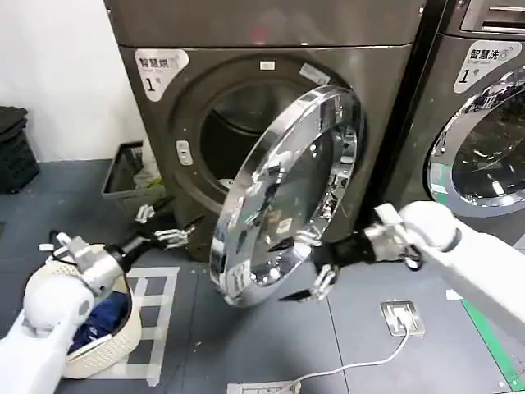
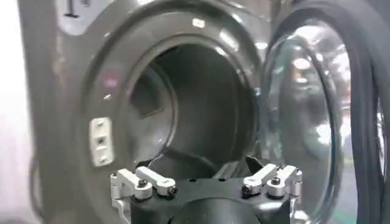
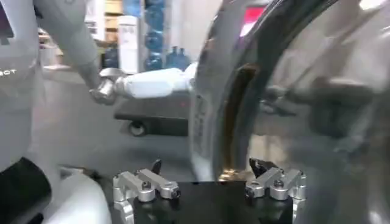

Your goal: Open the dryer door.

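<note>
Door [image 1: 283, 197]: swung well open, drum exposed.
Right pincer [image 1: 320, 275]: open, fingers straddling the door's lower rim.
Left pincer [image 1: 164, 234]: open, idle beside the dryer [image 1: 164, 107].
Advice: keep pushing the rim outward, smoothly.

1. The boxy dark bronze-grey metal dryer [image 1: 164, 107] carries a white label with black characters and a "1".
2. Its round dryer door [image 1: 283, 193] has a bright chrome rim around dark, mirror-like glass.
3. The left tool [image 1: 160, 226] has silver fingers on a black base; the right tool [image 1: 316, 267] is black with silver links.
4. Both arms wear glossy white shells.
5. The round cream plastic laundry basket [image 1: 102, 349] holds dark blue cloth.
6. The dull grey floor [image 1: 385, 361] bears pale tape lines and a green stripe.
</note>
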`<action>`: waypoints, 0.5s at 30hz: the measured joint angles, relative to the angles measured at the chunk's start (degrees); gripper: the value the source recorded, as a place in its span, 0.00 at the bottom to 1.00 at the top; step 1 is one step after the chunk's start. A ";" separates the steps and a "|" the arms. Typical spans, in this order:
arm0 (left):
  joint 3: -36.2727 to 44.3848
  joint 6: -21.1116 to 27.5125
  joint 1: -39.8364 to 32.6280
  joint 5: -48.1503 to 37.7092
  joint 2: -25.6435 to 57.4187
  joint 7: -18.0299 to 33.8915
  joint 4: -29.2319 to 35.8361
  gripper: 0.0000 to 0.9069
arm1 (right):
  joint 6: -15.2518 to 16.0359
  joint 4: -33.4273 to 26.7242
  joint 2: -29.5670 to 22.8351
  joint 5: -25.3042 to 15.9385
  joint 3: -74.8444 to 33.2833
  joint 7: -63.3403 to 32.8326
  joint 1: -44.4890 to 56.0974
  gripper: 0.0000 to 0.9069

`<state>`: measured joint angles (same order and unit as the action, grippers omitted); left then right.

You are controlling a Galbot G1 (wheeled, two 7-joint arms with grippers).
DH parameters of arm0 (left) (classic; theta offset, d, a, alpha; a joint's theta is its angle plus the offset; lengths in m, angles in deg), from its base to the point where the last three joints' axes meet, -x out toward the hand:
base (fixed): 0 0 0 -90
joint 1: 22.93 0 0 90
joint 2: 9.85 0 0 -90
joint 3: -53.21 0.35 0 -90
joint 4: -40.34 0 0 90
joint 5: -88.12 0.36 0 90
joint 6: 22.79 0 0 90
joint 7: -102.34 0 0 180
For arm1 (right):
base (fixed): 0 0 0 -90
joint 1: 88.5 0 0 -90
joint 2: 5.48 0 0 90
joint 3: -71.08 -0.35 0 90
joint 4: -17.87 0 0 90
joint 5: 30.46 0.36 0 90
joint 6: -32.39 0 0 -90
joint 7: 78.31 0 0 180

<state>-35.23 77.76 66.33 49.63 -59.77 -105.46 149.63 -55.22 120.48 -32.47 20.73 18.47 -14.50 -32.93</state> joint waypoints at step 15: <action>12.90 -0.42 -8.41 1.51 -3.10 -0.42 -0.86 1.00 | -11.51 0.33 6.68 -1.12 -42.52 -13.52 39.37 1.00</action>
<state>-22.33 77.34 57.92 51.15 -62.87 -105.88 148.76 -66.73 120.80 -25.79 19.61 -24.05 -28.02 6.44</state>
